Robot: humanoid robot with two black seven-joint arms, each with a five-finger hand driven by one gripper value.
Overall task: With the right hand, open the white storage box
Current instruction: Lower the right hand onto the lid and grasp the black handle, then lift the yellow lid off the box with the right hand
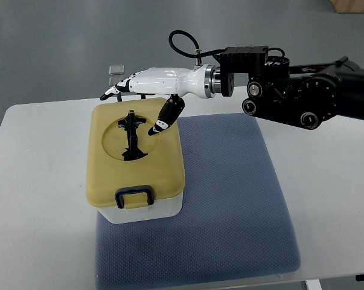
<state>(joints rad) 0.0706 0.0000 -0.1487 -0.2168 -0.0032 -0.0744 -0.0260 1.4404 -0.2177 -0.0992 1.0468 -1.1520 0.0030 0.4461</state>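
Observation:
A white storage box with a yellow lid stands on the left part of a blue-grey mat. The lid has a round recess with a black handle in it and a dark latch on the near side. My right hand reaches in from the right over the far edge of the lid. Its fingers are stretched out past the far left corner, and the thumb points down onto the lid beside the recess. It holds nothing. The left arm does not show.
The box and mat lie on a white table. The right arm's black forearm crosses the far right of the table. A small grey object sits beyond the table's far edge.

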